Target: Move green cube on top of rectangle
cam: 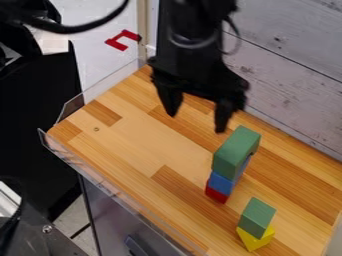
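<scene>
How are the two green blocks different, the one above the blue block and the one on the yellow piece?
The long green block is clearly bigger and more stretched out; the small green block is stubbier. The long green block tops a stack of blue block and red block, while the small green block sits on just the yellow piece. Both are green and raised off the table.

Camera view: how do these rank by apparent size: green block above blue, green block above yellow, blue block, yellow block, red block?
1. Green block above blue
2. Green block above yellow
3. Blue block and yellow block, too alike to rank
4. Red block
</scene>
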### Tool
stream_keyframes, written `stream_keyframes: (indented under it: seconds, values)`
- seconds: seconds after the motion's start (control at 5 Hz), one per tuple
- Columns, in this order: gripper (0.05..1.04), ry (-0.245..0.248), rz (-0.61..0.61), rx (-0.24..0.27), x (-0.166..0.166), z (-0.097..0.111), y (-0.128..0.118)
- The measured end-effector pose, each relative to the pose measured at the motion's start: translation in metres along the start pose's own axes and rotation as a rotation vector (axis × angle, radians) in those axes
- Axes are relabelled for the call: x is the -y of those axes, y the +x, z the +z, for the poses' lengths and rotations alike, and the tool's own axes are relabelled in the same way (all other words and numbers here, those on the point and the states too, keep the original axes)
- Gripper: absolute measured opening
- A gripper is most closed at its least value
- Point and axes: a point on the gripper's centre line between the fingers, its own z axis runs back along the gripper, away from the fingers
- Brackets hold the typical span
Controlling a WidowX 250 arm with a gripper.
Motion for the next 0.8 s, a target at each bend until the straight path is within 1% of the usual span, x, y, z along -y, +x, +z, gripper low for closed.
stream_keyframes:
  seconds: [0.2, 0.4, 0.6, 0.8]
  values:
    - [1.0, -0.03, -0.085, 0.005, 0.026, 0.009, -0.006]
    - [1.0, -0.046, -0.111, -0.017, 0.038, 0.002, -0.008]
    - [1.0, -0.047, -0.13, -0.065, 0.045, -0.011, -0.01]
    - [1.0, -0.047, -0.146, -0.098, 0.051, -0.023, -0.012]
